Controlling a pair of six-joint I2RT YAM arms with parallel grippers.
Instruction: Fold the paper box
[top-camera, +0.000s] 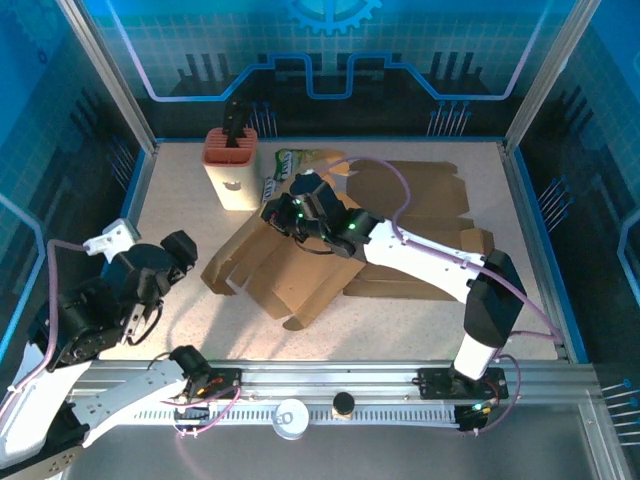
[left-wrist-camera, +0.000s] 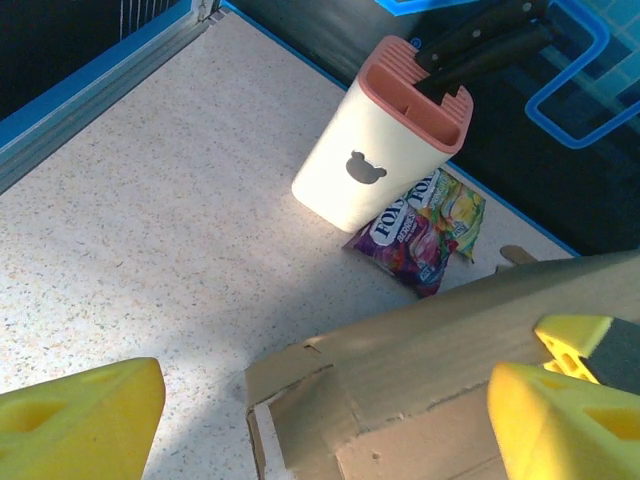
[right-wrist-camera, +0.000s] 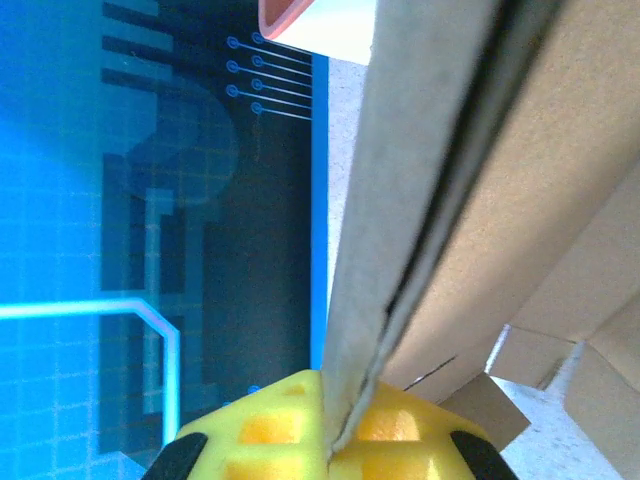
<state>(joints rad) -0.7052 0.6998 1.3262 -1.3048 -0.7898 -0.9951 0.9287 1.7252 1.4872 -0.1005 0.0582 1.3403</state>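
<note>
Left pincer hangs released, arm folded; right pincer, arm outstretched, grasps paper box edge.

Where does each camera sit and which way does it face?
Top external: above and behind the bases, facing down on the table; left arm and right arm show.
Left wrist: on the left arm, facing the knife block, snack packet and cardboard box edge; open left gripper at the bottom.
Right wrist: facing along a box flap pinched by the right gripper.
Shared: top and left wrist both show the knife block.
</note>
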